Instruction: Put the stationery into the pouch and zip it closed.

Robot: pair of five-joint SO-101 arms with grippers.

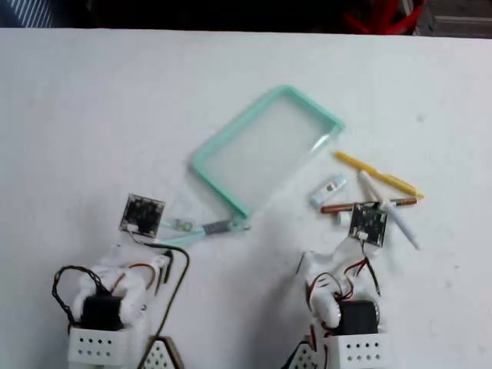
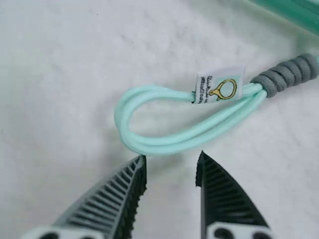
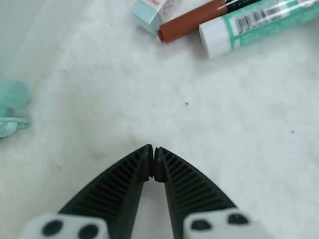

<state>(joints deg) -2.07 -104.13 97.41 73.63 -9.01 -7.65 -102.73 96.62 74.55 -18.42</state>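
The table [image 1: 77,100] is overlooked from above. Close wrist views are pointed down at it; the pouch's cord loop [image 2: 164,144] and brown pen [image 3: 192,21] are shared with the high view.

Lighting's bright and pretty flat, looks like it comes from overhead. From the high view the white table [image 1: 92,100] is nearly blown out, while the room behind it sits almost black. There's a small streak of glare on the clear face of the pouch [image 1: 265,146], near one corner. Shadows are soft everywhere: a faint one under the cord loop [image 2: 149,144], and a greyish smudge on the table around the tips of the right hand [image 3: 153,162].
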